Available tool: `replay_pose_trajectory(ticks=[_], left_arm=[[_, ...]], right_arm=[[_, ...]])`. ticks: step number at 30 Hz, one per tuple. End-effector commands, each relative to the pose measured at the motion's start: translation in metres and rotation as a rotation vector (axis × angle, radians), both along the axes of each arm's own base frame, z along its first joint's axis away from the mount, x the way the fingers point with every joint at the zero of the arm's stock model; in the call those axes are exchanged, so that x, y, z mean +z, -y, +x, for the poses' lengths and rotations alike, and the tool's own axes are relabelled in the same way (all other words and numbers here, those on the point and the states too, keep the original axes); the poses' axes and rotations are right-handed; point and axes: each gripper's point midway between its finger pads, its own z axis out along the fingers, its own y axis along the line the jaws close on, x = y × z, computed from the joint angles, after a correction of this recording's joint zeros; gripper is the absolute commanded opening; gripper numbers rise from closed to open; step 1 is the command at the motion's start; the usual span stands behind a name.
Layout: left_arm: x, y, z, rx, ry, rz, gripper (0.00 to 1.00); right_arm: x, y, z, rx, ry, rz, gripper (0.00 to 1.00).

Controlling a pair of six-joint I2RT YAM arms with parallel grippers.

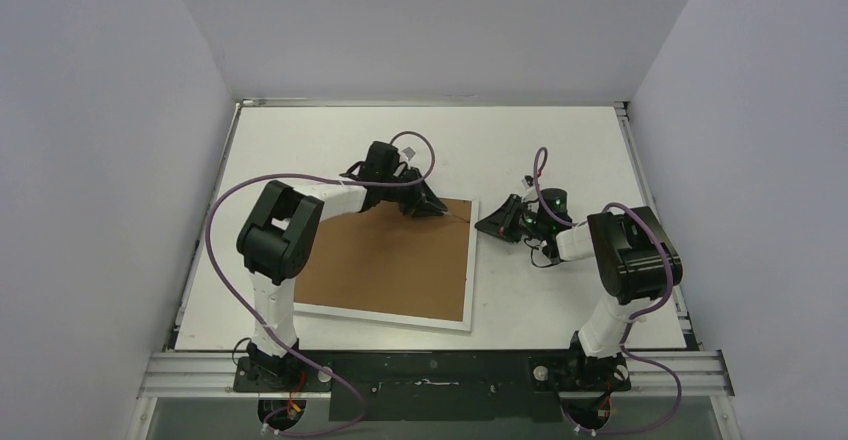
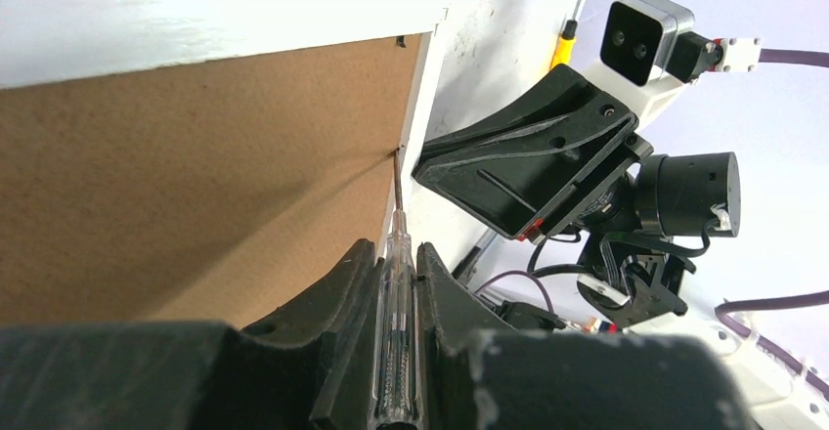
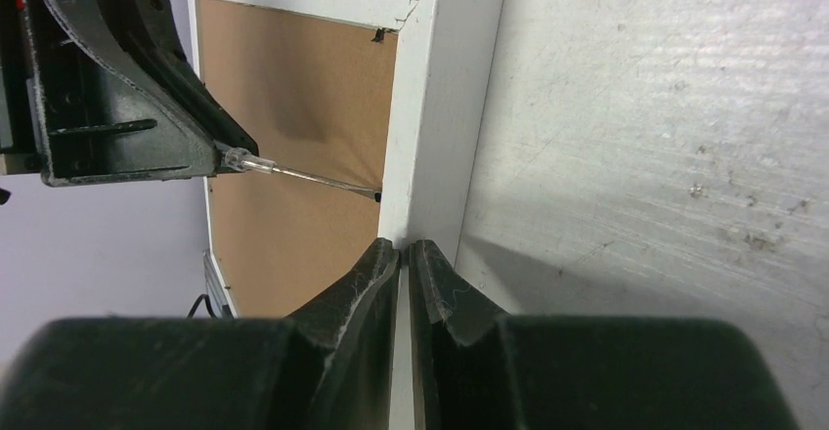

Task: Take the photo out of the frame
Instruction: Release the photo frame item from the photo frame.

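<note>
On the table (image 1: 560, 140) lies one frame (image 1: 390, 265), one screwdriver (image 2: 398, 254) in the left gripper touching its edge.

White table (image 3: 665, 156) is showing grey scuffs and specks; clear-handled screwdriver (image 2: 396, 337) is slanting downward, dark tip leading.

Frame (image 1: 395, 260) lay flat and face down on the table, left of centre, turned slightly off square. Brown fibreboard back (image 3: 293, 98) faced up, seated inside the narrow white border (image 3: 440, 107). One small dark clip (image 3: 377, 33) showed at the back's far right corner.
</note>
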Motion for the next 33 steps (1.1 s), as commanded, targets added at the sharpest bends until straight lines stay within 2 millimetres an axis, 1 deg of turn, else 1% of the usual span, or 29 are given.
replay_pose_trajectory(ticks=[1, 7, 13, 17, 19, 27, 29, 33], left_arm=[[0.009, 0.032, -0.023, -0.078, 0.070, 0.075, 0.00], [0.017, 0.043, -0.029, -0.100, 0.088, 0.118, 0.00], [0.026, 0.048, -0.032, -0.120, 0.130, 0.216, 0.00], [0.033, 0.058, -0.038, -0.149, 0.151, 0.256, 0.00], [0.034, 0.063, -0.042, -0.170, 0.163, 0.290, 0.00], [0.040, 0.075, -0.049, -0.246, 0.236, 0.465, 0.00], [0.047, 0.082, -0.050, -0.259, 0.255, 0.471, 0.00], [0.052, 0.094, -0.054, -0.275, 0.260, 0.442, 0.00]], right_arm=[[0.004, -0.026, 0.000, 0.088, 0.056, 0.004, 0.10], [0.005, -0.030, -0.002, 0.099, 0.056, 0.002, 0.10], [0.003, -0.032, -0.003, 0.107, 0.056, -0.005, 0.10], [0.003, -0.035, -0.003, 0.113, 0.055, -0.010, 0.10], [0.003, -0.037, -0.003, 0.116, 0.056, -0.010, 0.10], [0.003, -0.042, -0.005, 0.128, 0.056, -0.017, 0.10], [0.002, -0.041, -0.006, 0.129, 0.056, -0.023, 0.10], [0.001, -0.042, -0.007, 0.133, 0.055, -0.022, 0.09]])
